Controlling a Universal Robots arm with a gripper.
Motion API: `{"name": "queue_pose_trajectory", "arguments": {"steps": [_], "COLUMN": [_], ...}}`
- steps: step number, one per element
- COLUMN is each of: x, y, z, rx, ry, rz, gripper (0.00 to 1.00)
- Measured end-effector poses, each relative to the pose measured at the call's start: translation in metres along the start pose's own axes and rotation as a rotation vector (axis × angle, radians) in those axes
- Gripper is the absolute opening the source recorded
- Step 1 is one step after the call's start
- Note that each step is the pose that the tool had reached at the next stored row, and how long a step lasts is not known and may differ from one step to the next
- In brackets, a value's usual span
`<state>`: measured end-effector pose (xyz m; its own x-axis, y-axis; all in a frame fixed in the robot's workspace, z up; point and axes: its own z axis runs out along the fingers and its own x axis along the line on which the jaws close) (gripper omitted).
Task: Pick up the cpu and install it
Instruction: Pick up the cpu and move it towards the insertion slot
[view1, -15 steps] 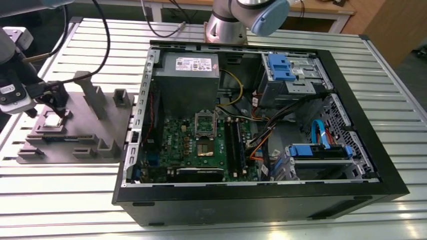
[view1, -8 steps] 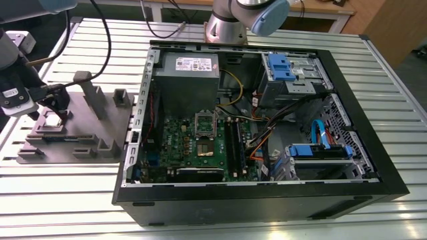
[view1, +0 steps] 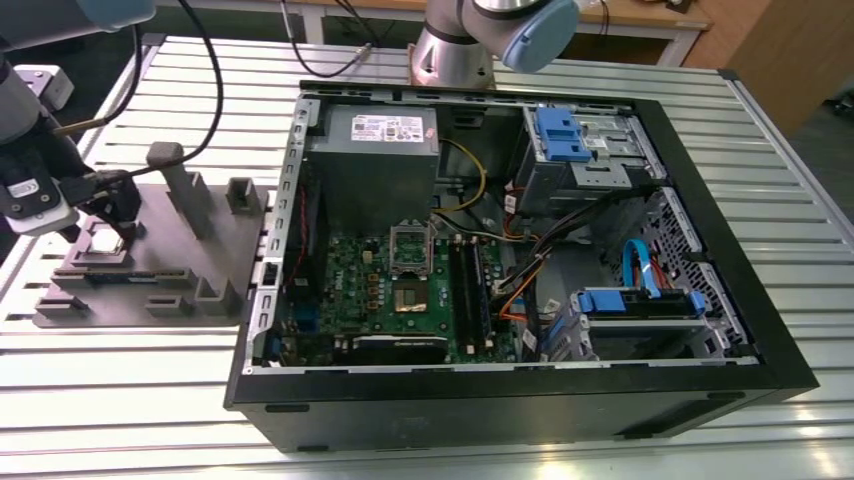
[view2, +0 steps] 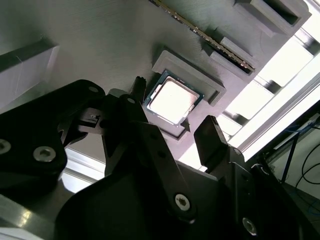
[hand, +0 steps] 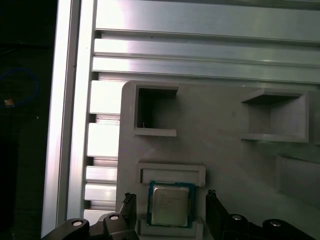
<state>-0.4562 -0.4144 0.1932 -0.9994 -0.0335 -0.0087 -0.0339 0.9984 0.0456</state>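
The cpu is a small square chip with a shiny metal top. It lies flat in a shallow seat of the grey moulded plate at the exterior view's left. My gripper hangs just above it. In both wrist views the gripper is open, and one black finger stands on each side of the cpu without touching it. The open computer case lies on its side, and its motherboard socket faces up.
The plate carries upright blocks and empty pockets close to the gripper. Inside the case are a power supply, blue drive brackets and loose cables. The slatted metal table runs around everything. A second arm's base stands behind the case.
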Motion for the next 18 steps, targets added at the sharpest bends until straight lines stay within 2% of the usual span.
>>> {"name": "queue_pose_trajectory", "arguments": {"steps": [8,18], "x": [0.0000,0.0001], "y": [-0.0002,-0.0004], "z": [0.0046,0.0086], "rx": [0.0035,0.0037], "ry": [0.0000,-0.0003], "rz": [0.003,0.012], "gripper": [0.66,0.66]}}
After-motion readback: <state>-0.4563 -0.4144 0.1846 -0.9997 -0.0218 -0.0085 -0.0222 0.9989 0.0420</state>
